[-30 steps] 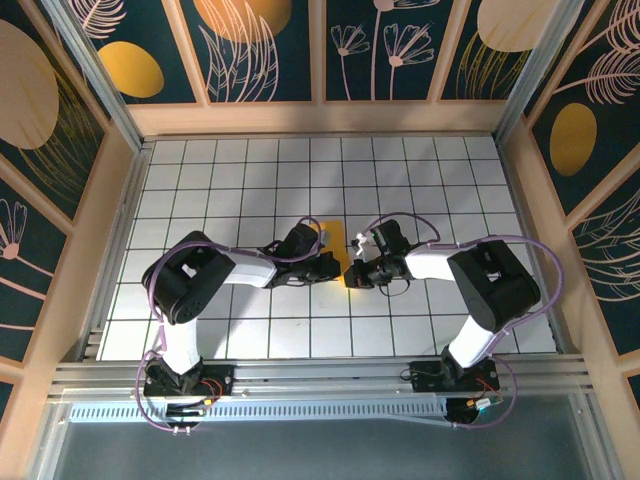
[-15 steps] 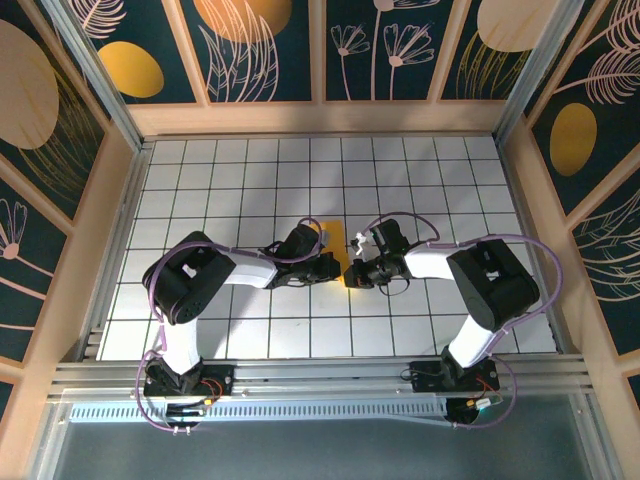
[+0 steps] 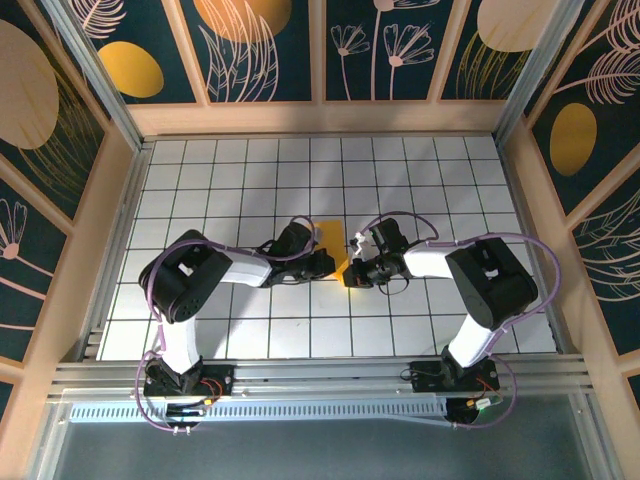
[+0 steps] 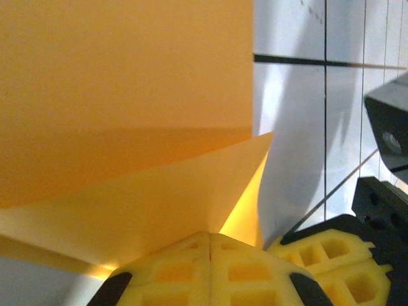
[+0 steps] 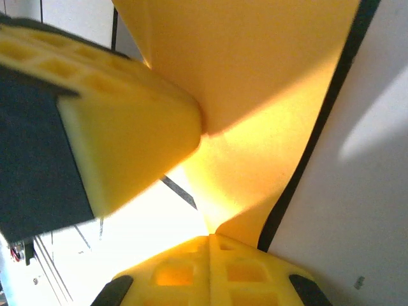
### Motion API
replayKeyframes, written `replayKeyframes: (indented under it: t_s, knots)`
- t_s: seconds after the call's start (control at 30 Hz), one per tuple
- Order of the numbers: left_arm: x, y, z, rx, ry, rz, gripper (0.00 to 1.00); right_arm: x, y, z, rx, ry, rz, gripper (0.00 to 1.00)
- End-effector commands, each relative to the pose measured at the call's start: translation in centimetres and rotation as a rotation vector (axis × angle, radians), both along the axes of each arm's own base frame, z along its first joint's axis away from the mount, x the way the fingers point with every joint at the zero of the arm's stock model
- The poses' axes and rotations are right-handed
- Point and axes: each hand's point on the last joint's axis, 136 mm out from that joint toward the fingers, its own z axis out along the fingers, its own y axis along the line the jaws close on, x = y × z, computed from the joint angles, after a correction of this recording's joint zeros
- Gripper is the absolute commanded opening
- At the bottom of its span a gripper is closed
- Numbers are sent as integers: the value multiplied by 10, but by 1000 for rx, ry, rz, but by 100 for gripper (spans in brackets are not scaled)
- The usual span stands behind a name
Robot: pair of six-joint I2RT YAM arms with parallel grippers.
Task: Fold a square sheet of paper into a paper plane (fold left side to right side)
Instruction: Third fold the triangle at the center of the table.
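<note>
Square sheet of paper [image 3: 336, 240] sits on the table [image 3: 250, 170], caught between our two hands. From above most of it is covered, and only an orange patch shows just past the fingertips.

On the left, our left hand [image 3: 324, 263] has eased a little toward its own side over the last second, baring slightly more of the sheet. In its wrist view the pads [image 4: 166, 271] are pressed together and a raised flap of paper runs down toward them, but we judge it shut empty, not holding the sheet.

Further right, our right hand [image 3: 351, 272] has scarcely shifted; its pads are likewise closed, and the paper curves up out of them — pinched, as far as we can tell.

We read this small shift as the left hand moving away from the right one; no crease is pressed flat yet, so the left-to-right fold looks under way — not finished.
</note>
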Motion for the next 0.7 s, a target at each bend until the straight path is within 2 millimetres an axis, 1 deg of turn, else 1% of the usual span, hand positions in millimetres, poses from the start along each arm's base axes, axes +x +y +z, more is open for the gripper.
replayKeyframes:
  t_s: [0.0, 0.17, 0.43, 0.57, 0.67]
  knots:
    - [11, 41, -27, 122, 24, 110, 0, -34, -41, -57, -248, 129, -19, 0]
    - [19, 58, -32, 143, 28, 147, 0, -34, -41, -57, -249, 131, -20, 0]
    - [30, 80, -34, 163, 22, 194, 0, -34, -41, -56, -248, 130, -21, 0]
    - [37, 97, -33, 164, 19, 229, 0, -34, -41, -56, -247, 128, -21, 0]
    - [42, 103, -27, 159, 6, 239, 0, -33, -40, -55, -242, 126, -22, 0]
